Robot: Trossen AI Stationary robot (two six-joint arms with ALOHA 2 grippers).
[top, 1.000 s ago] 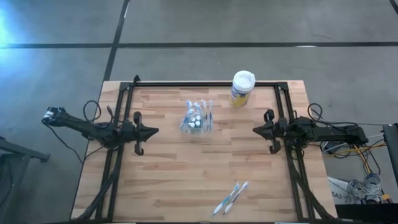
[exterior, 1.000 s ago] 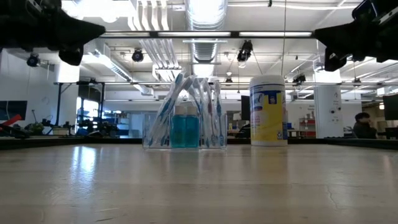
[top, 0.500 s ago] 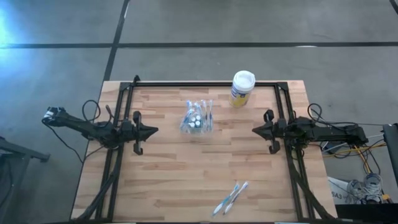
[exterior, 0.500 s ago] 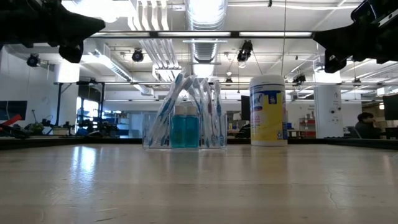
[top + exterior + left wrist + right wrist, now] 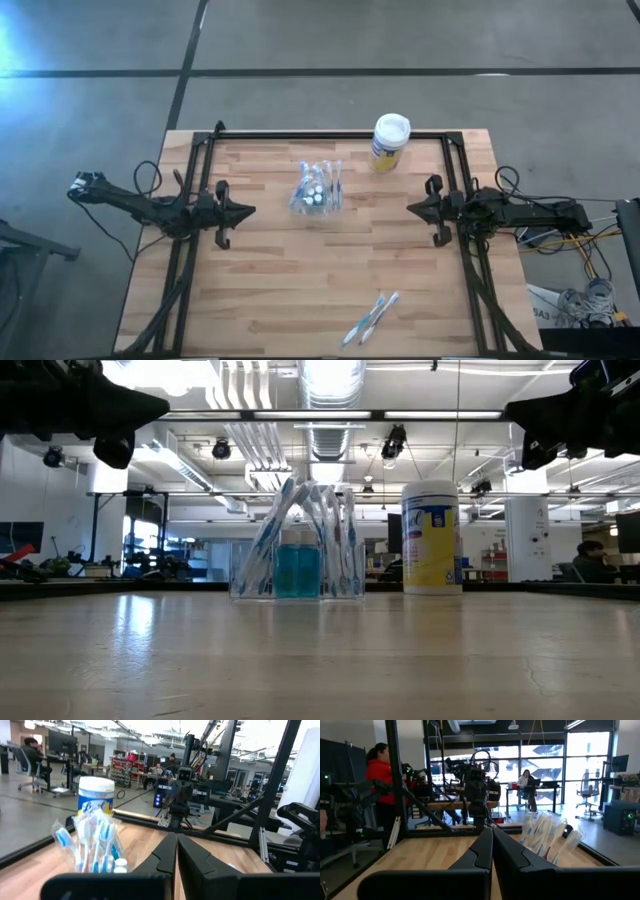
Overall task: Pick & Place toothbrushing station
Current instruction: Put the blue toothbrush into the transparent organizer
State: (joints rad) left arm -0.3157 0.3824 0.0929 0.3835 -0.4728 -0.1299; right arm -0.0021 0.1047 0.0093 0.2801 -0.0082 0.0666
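Left gripper (image 5: 246, 211) jaws seemingly together, empty; right gripper (image 5: 412, 209) pressed together, empty; both well clear of station (image 5: 317, 188).

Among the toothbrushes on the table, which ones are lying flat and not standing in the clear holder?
The two loose toothbrushes at the table's near edge lie flat, side by side. All others stand upright in the clear holder mid-table.

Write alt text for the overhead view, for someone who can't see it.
A small clear plastic holder of toothbrushes stands mid-table on the wooden table, a white-lidded canister behind it and two loose toothbrushes near the front edge. The left gripper and right gripper wait at the sides.
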